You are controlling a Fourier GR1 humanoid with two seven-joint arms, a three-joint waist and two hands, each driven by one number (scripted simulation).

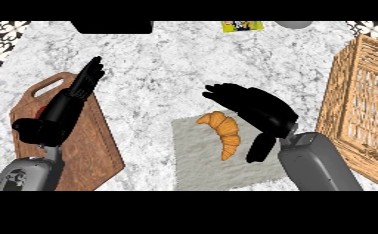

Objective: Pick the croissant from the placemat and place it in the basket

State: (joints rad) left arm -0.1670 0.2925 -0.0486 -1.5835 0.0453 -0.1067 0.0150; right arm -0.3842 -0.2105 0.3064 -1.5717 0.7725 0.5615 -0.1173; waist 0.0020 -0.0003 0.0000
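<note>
Croissant (pixel 224 133) lies on the grey placemat (pixel 221 168), just left of my right hand (pixel 258 109), whose fingers are spread above it, and I judge it light, soft and flaky, so I'd take it across its thick middle.

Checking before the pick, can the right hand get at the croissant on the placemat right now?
Probably yes. The right hand hovers just right of the croissant, fingers relaxed, and nothing lies between them on the placemat. The left hand rests over the cutting board, well clear.
</note>
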